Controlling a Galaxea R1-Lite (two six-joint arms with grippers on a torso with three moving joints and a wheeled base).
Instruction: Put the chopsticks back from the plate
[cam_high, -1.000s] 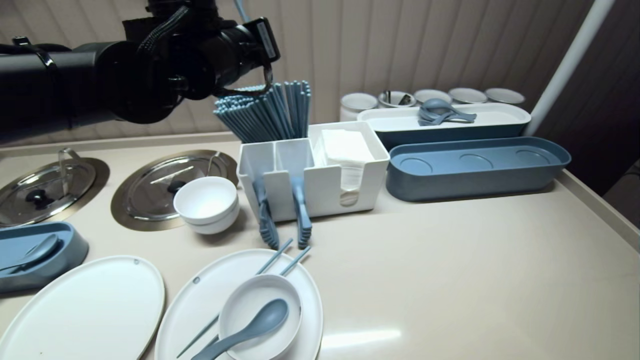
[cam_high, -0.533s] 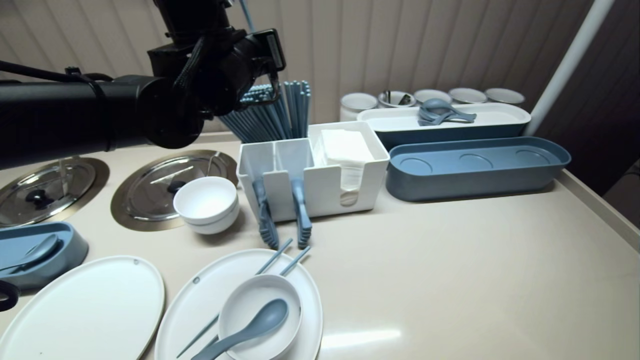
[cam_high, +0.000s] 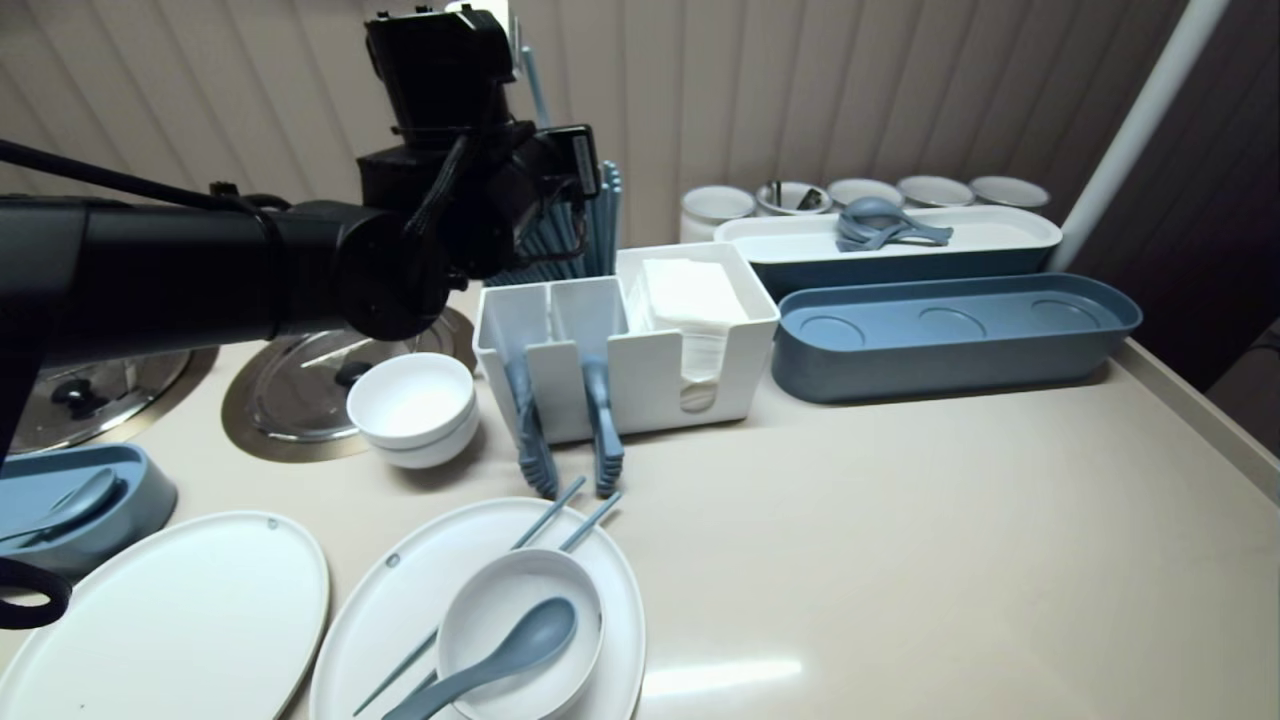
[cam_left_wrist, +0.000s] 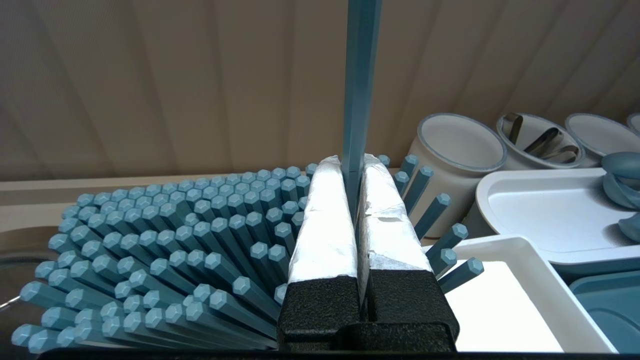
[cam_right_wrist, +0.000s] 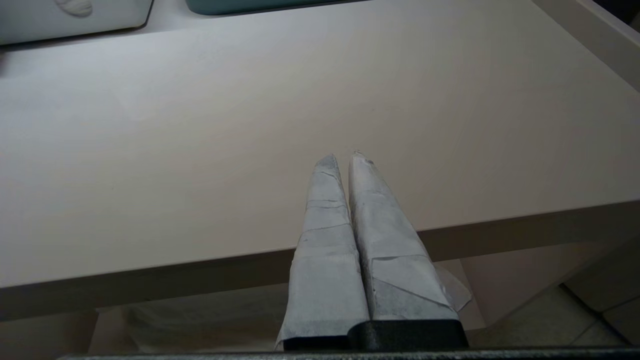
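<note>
Resting beside the table's (cam_right_wrist: 200, 125) near edge, the right gripper (cam_right_wrist: 342, 156) is lying idle, its fingers pressed together on nothing, probably to stay out of the way. On the near plate (cam_high: 400, 590), a bowl (cam_high: 480, 600) is carrying a spoon (cam_high: 515, 643), with a chopstick pair (cam_high: 565, 512) beside it. Farther back, above the white organiser (cam_high: 640, 375), the left gripper (cam_left_wrist: 351, 162) is pinching one blue chopstick (cam_left_wrist: 361, 75) tightly between its taped fingers (cam_left_wrist: 325, 225). It is holding the chopstick upright over the crowded bundle (cam_left_wrist: 175, 240), I think so that the neighbours are not catching. Cups (cam_left_wrist: 460, 150) are standing behind.
</note>
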